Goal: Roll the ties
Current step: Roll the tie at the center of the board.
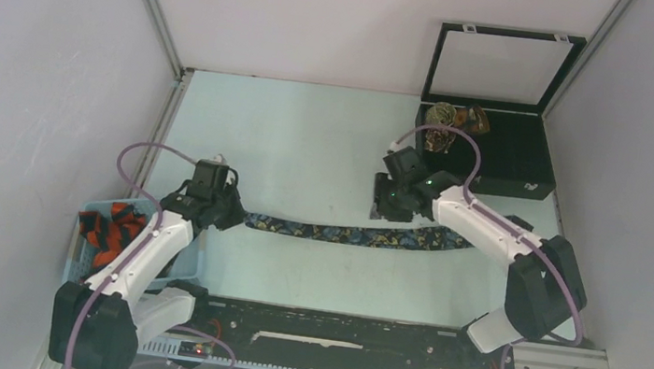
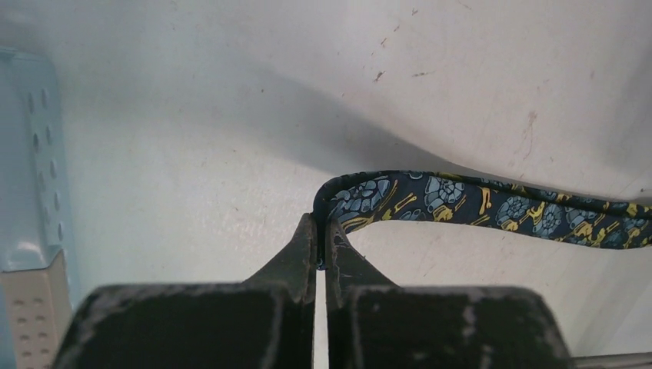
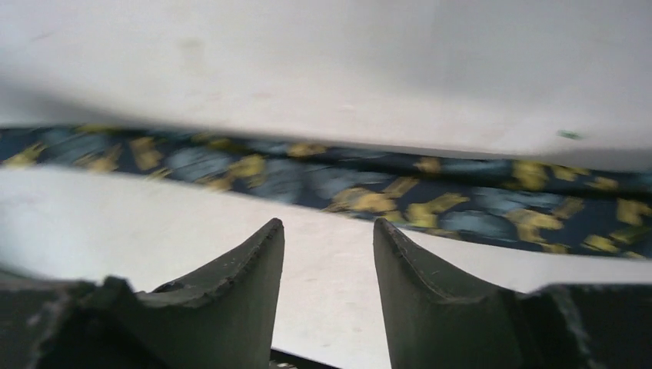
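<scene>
Left pincer (image 2: 321, 246) pinches navy, yellow-blue patterned tie (image 2: 492, 207) end; right pincer (image 3: 328, 238) half-open, empty

One navy tie (image 1: 345, 234), unrolled. One box (image 1: 515, 156) with three coils (image 1: 442, 114). One basket (image 1: 184, 266) of orange and black ties (image 1: 111, 229), too tangled to count. Two grippers: left gripper (image 2: 321, 242), right gripper (image 3: 328, 227).

pale table (image 1: 310, 135) between white walls (image 1: 37, 64). black box (image 1: 515, 156) in the far right corner, its lid (image 1: 498, 64) standing open. light blue perforated basket (image 1: 189, 266) at the near left. black rail (image 1: 333, 331) along the near edge.
</scene>
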You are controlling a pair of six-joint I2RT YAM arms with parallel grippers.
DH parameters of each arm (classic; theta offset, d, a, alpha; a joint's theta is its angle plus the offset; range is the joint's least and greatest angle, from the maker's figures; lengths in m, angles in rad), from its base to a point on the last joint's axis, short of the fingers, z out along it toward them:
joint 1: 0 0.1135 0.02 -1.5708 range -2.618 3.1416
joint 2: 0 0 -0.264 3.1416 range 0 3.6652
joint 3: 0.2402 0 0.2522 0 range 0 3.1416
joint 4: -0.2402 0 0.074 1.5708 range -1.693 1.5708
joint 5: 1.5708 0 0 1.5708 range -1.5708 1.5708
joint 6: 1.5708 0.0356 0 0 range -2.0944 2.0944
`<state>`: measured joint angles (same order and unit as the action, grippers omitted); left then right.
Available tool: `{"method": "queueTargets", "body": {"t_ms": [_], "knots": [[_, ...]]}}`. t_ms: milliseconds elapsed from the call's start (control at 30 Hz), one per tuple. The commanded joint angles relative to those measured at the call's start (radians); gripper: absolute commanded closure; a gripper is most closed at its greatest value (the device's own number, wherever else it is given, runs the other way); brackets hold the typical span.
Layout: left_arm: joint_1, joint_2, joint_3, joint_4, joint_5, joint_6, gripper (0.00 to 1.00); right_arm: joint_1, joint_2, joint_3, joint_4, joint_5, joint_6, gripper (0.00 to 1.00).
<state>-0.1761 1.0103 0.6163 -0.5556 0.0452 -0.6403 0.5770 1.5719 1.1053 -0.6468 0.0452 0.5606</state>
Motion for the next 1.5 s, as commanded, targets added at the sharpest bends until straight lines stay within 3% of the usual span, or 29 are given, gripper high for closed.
{"method": "queueTargets", "body": {"t_ms": [0,200,300,467,600,967,1467], "knots": [[0.007,-0.037,0.002,-0.004,-0.038,-0.052,1.00,0.126,-0.053,0.033,0.217,-0.174,0.066,0.53],[0.007,-0.025,0.038,-0.046,-0.042,-0.021,1.00,0.231,0.052,0.036,0.490,-0.372,0.152,0.61],[0.007,-0.015,0.049,-0.053,-0.041,-0.019,1.00,0.262,0.145,0.081,0.542,-0.434,0.174,0.67],[0.007,0.004,0.063,-0.063,-0.025,-0.041,1.00,0.297,0.291,0.166,0.585,-0.490,0.194,0.88],[0.006,0.022,0.066,-0.073,-0.009,-0.053,1.00,0.312,0.374,0.224,0.593,-0.499,0.203,1.00],[-0.019,0.057,0.088,-0.079,0.030,-0.086,1.00,0.332,0.530,0.346,0.560,-0.515,0.197,1.00],[-0.100,0.114,0.150,-0.088,0.038,-0.125,1.00,0.333,0.615,0.382,0.557,-0.504,0.198,1.00]]}}
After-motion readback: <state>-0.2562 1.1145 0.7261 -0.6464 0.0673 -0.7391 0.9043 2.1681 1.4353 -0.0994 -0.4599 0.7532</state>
